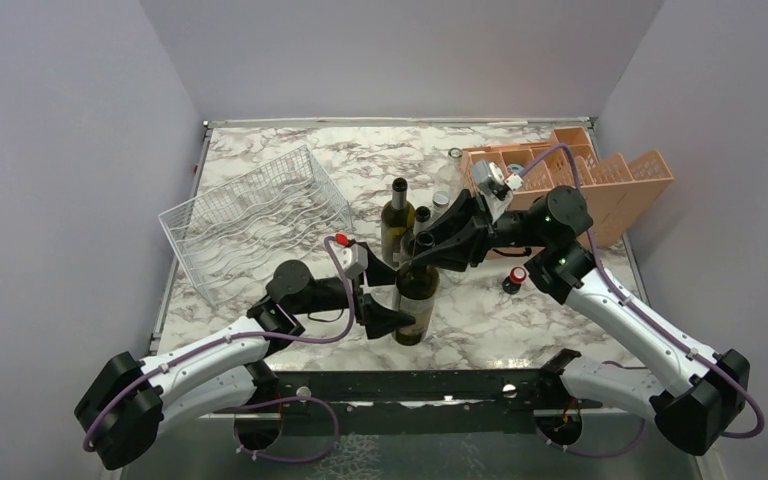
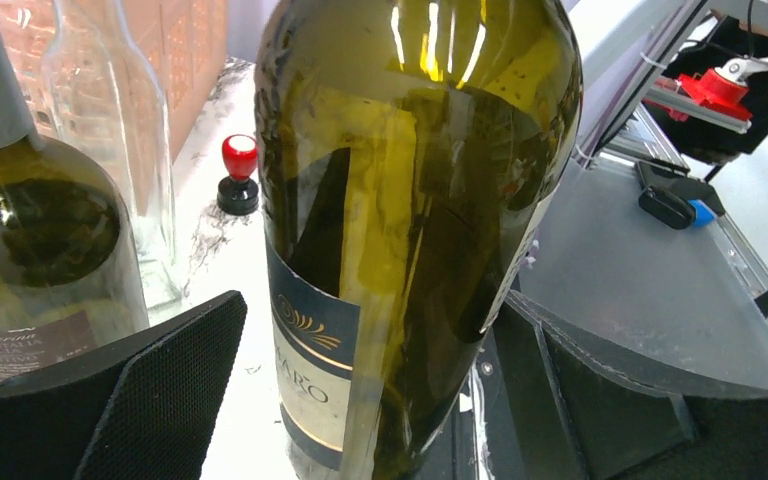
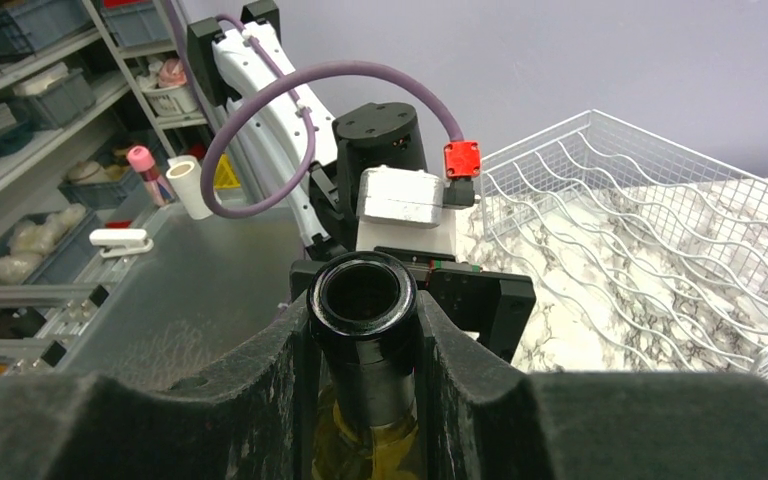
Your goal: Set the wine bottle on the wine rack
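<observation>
The wine bottle [image 1: 417, 300], olive-green glass with a navy label, is being clenched at its neck by the right end effector [image 3: 365, 345] and flanked by the released left end effector [image 1: 388, 296]. It is apparently being kept upright above the surface [image 1: 520, 320]. Transfer to the empty wine rack [image 1: 250, 215], well left of both, is not yet done.

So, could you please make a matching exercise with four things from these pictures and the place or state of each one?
Things:
1. wine bottle
2. wine rack
3. left fingers
4. right fingers

Place or state:
A. shut on the bottle's neck
B. on the left side, no bottle in it
C. upright, green glass
D. open, one on each side of the bottle's body

Pairs: 1-C, 2-B, 3-D, 4-A
</observation>
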Robot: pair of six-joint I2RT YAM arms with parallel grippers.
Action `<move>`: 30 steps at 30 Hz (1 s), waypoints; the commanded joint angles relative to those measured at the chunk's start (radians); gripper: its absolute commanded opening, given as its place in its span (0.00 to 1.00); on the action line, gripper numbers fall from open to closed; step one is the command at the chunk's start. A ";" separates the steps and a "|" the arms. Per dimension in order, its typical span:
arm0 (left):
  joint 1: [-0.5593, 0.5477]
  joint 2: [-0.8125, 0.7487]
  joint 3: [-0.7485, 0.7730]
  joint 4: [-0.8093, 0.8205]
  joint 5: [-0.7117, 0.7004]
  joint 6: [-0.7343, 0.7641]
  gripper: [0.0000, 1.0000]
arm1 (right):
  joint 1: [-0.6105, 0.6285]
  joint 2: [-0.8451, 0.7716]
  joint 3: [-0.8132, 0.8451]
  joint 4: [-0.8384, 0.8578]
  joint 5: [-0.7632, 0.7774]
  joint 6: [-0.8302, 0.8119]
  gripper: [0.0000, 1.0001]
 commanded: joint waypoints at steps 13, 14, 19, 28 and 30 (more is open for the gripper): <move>-0.003 -0.032 0.039 0.042 0.033 0.171 0.99 | 0.014 -0.003 0.015 0.179 0.255 0.172 0.01; -0.003 -0.032 0.041 0.042 0.018 0.173 0.99 | 0.013 -0.004 0.016 0.169 0.270 0.173 0.01; -0.002 -0.040 0.051 0.041 -0.061 0.199 0.91 | 0.014 0.002 0.013 0.153 0.273 0.172 0.01; -0.004 -0.046 0.050 0.040 -0.163 0.239 0.22 | 0.013 -0.006 0.026 0.030 0.277 0.160 0.22; -0.004 -0.059 0.051 0.041 -0.193 0.262 0.00 | 0.015 -0.019 0.027 -0.025 0.285 0.142 0.34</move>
